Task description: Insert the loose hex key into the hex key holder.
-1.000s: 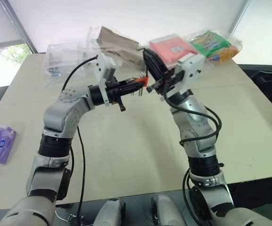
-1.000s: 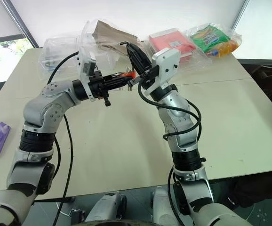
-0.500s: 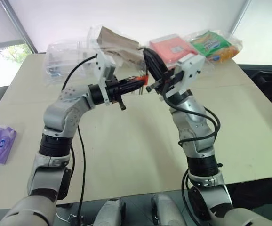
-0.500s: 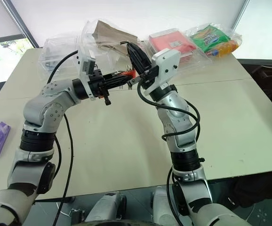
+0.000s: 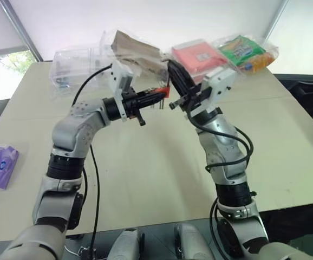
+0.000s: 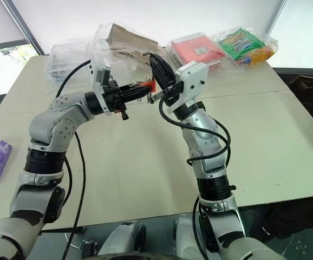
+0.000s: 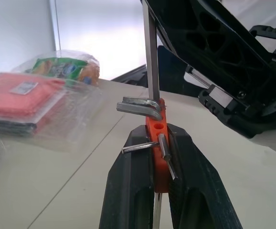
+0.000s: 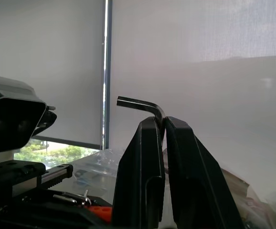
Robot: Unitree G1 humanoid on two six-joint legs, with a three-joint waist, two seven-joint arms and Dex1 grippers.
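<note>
Above the beige table (image 5: 145, 179), the left gripper (image 7: 156, 157) is clenched on the hex key holder (image 7: 156, 143). The right gripper (image 8: 164, 125) grips the loose hex key (image 8: 140, 104), whose long leg reaches the holder's top. Behind lie a red packet (image 5: 197, 54) and a green snack bag (image 5: 242, 50).

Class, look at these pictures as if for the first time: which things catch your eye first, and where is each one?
First, the two hands meeting above the middle of the table: the left hand is shut on the orange hex key holder, and the right hand is shut on the loose hex key, its long leg right at the holder's top. Then the bagged items along the table's far edge, with the red packet brightest.
</note>
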